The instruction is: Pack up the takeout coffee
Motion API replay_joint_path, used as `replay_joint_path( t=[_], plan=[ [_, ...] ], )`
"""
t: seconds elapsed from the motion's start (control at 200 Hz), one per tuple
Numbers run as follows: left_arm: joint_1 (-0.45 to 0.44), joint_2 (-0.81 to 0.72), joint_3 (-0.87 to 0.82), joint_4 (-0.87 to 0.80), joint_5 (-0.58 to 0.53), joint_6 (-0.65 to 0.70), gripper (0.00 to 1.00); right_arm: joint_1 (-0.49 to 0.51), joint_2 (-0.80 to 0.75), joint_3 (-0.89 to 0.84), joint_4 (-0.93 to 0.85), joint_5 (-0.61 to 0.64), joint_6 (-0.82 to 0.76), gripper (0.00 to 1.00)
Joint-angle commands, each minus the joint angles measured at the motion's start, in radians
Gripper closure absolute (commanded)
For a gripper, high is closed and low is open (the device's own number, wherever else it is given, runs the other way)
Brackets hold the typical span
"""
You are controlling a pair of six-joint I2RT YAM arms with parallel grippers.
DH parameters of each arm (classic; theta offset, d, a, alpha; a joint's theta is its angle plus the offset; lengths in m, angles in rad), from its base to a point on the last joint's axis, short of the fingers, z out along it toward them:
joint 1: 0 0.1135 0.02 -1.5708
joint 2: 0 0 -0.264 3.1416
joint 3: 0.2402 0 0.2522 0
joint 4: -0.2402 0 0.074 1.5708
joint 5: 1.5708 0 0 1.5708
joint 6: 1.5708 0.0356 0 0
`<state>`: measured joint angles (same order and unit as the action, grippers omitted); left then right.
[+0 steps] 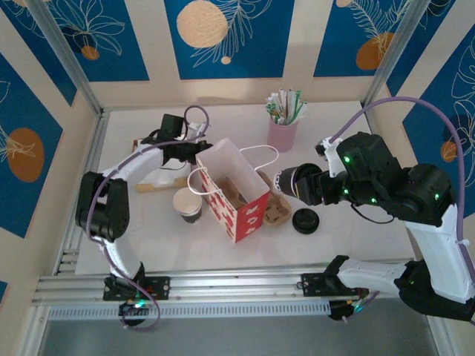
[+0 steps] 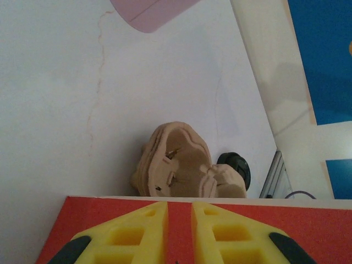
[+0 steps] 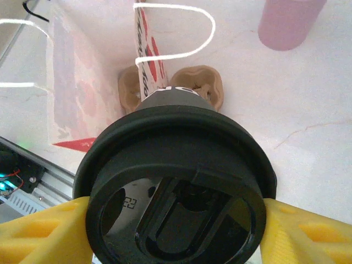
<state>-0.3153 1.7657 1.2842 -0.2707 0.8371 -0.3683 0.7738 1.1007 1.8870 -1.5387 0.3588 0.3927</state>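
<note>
The small off-white paper cup [image 1: 187, 204] stands upright on the white desk [image 1: 223, 248], just left of the open red-and-white paper bag [image 1: 239, 208]. Right of the bag, the right hand [image 1: 289, 182] grips a black-lidded dark cup [image 3: 176, 181] lying sideways; farther back, the left hand [image 2: 180, 220] pinches the bag's far-left rim.

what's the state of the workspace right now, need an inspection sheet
surface: white table, no spills seen
job's things: small off-white paper cup upright beside open red-and-white paper bag
clutter: pink cup of wrapped straws; loose round black plastic lid; tan cardboard cup carrier
end effectors: left end effector clamps bag wall; right end effector grips black-lidded cup
cables: purple cables on both arms
surroundings: blue-and-cream patterned walls
</note>
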Motion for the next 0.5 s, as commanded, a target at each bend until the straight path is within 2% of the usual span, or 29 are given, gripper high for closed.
replay_joint_path(
  t=[0.0,0.295,0.495],
  plan=[
    [-0.019,-0.056,-0.038,0.054,0.01,-0.017,0.82,-0.003,0.017,0.051,-0.018,-0.031,-0.03,0.31],
    [-0.059,-0.08,-0.083,0.082,-0.006,-0.03,0.82,0.026,0.091,0.146,-0.014,-0.115,-0.052,0.32],
    [-0.062,-0.097,-0.106,0.103,-0.03,-0.044,0.82,0.12,0.19,0.23,-0.048,-0.102,-0.055,0.33]
  ],
)
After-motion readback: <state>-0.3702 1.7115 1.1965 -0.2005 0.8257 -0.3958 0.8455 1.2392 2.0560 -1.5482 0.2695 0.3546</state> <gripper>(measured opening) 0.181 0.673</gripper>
